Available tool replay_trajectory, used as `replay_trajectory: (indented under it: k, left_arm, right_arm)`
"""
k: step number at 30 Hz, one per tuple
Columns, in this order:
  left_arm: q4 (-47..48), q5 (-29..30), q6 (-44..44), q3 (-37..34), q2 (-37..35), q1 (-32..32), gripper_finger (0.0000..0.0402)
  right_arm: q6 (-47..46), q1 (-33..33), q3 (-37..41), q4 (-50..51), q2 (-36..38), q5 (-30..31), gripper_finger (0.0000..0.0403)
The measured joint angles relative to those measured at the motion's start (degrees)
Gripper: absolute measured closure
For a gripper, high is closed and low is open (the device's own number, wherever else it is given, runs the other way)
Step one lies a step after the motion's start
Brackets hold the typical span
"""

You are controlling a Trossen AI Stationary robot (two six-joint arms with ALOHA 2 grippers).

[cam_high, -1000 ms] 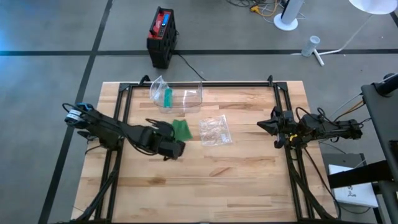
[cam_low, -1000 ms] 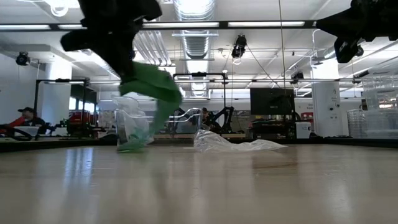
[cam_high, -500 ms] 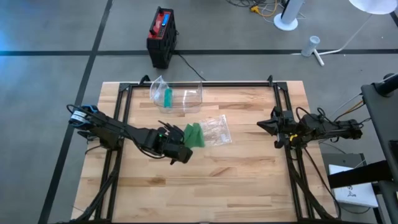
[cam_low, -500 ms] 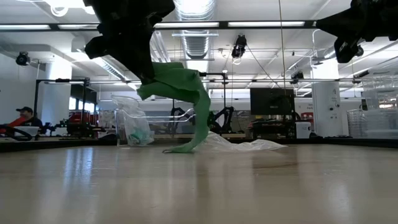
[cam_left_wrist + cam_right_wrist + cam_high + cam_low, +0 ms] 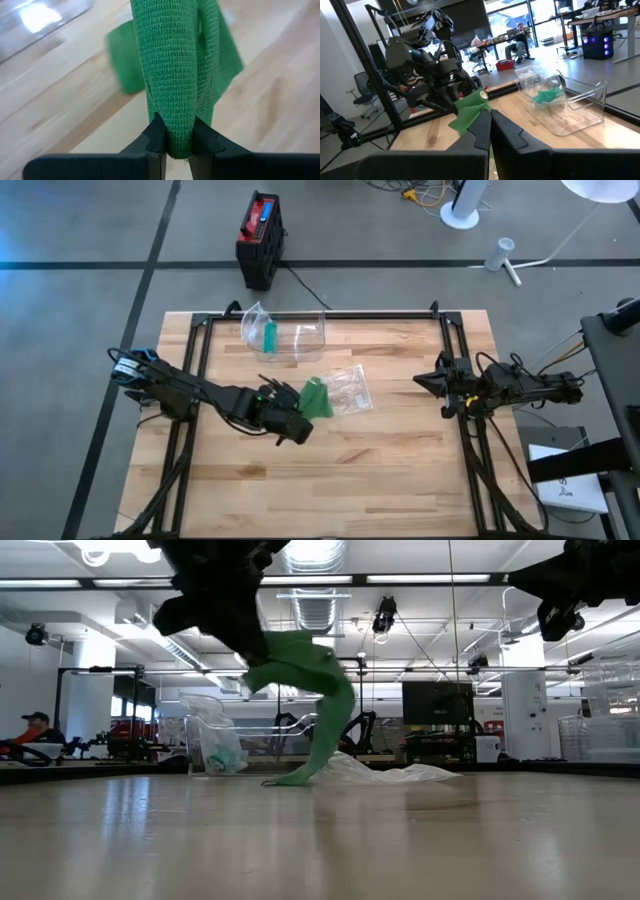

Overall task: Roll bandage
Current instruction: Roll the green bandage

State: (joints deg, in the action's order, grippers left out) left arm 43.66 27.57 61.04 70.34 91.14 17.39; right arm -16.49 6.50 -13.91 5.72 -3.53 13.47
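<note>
A green bandage (image 5: pixel 316 398) hangs from my left gripper (image 5: pixel 296 412) near the table's middle, just left of a crumpled clear plastic bag (image 5: pixel 346 389). In the low view the bandage (image 5: pixel 318 705) droops down, and its lower end (image 5: pixel 290 779) touches the table. My left gripper (image 5: pixel 174 141) is shut on it. My right gripper (image 5: pixel 425 381) waits at the table's right side, raised and shut (image 5: pixel 490 116), holding nothing. My left gripper pinches a bunched end of the green bandage (image 5: pixel 172 125) between its two fingers, several layers gathered together. The strip runs on past the fingertips and hangs slack below them, with its lower end (image 5: pixel 290 779) on the table.
A clear plastic bin (image 5: pixel 285 333) with a second green item inside stands at the table's far edge. The crumpled clear bag lies right of the bandage. Black frame rails (image 5: pixel 452 350) run along the table's left and right sides. Bare wood lies toward the near edge.
My left gripper has gone toward the table's right edge with the bandage, most of it in the first half second. The bandage's held end has moved with it, and the strip now trails down to the table beside the clear bag.
</note>
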Motion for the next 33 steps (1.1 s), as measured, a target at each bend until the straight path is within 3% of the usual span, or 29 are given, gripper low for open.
replay_trajectory:
  k: [5,16,33]
  left_arm:
    - [-6.54,-0.12,-3.30,0.69,1.99,0.26,0.0361]
    - [-7.41,-4.72,0.17,3.15,7.43,2.43,0.0360]
    - [-8.62,-4.15,2.25,3.85,14.73,5.88,0.0359]
  right_arm:
    - [0.00,0.00,0.01,-0.02,0.00,0.02,0.0402]
    - [0.00,0.00,0.00,-0.02,0.00,0.02,0.0402]
    - [0.00,0.00,0.02,0.00,0.00,0.02,0.0402]
